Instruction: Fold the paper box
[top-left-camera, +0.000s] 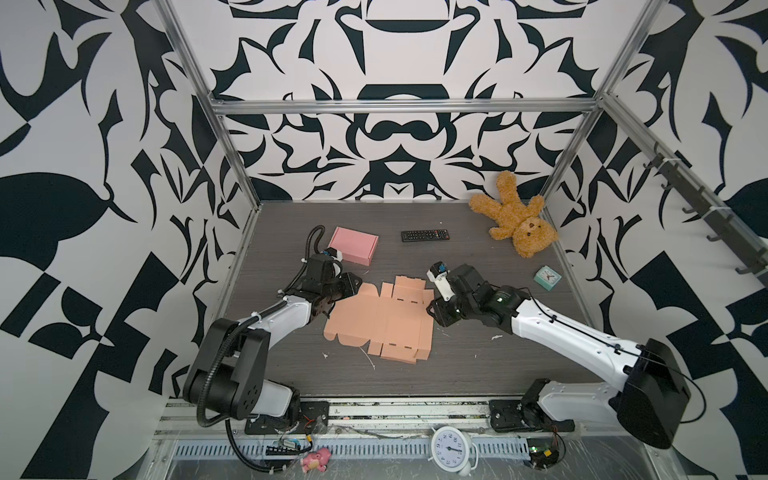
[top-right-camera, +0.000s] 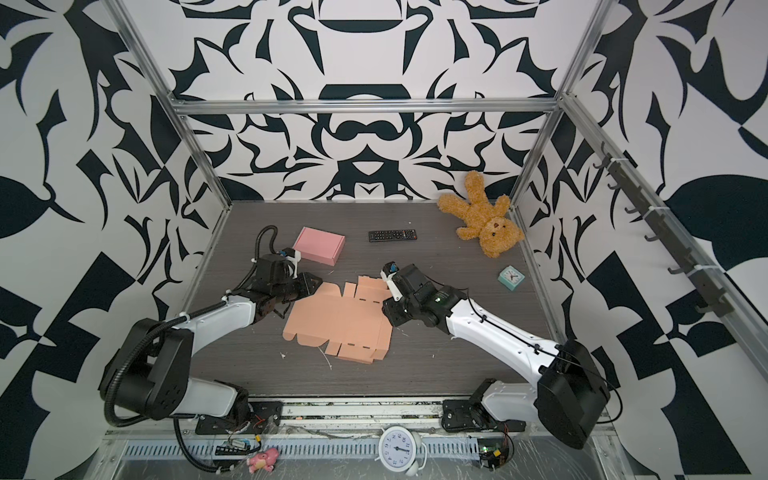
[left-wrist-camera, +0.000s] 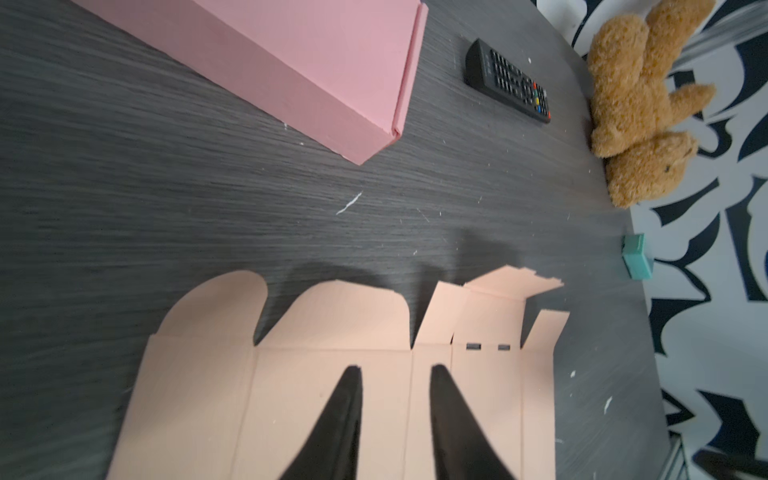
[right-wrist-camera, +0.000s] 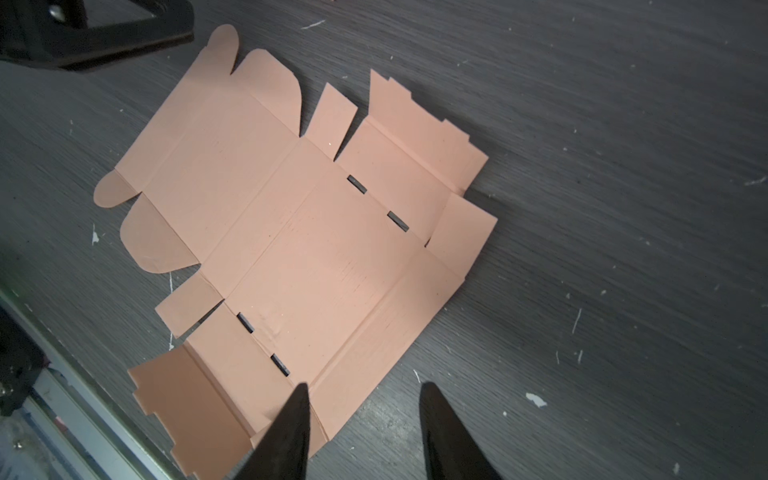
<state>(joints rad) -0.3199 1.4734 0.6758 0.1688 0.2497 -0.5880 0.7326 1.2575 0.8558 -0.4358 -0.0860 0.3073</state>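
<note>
The paper box (top-left-camera: 378, 320) (top-right-camera: 338, 320) is a flat, unfolded peach cardboard cutout lying in the middle of the dark table. My left gripper (top-left-camera: 328, 308) (left-wrist-camera: 395, 368) hovers over the sheet's left part. Its jaws stand a narrow gap apart, and only the sheet (left-wrist-camera: 291, 395) shows between them. My right gripper (top-left-camera: 433, 309) (right-wrist-camera: 366, 385) is open at the sheet's right edge. One of its fingers (right-wrist-camera: 299, 415) lies over a corner of the sheet (right-wrist-camera: 299, 232), the other over bare table. A far end flap (left-wrist-camera: 511, 282) stands slightly raised.
A folded pink box (top-left-camera: 354, 245) sits at the back left, close behind the left wrist. A black remote (top-left-camera: 424, 235), a teddy bear (top-left-camera: 515, 220) and a small teal clock (top-left-camera: 547, 277) lie at the back and right. A white alarm clock (top-left-camera: 451, 449) stands past the front rail.
</note>
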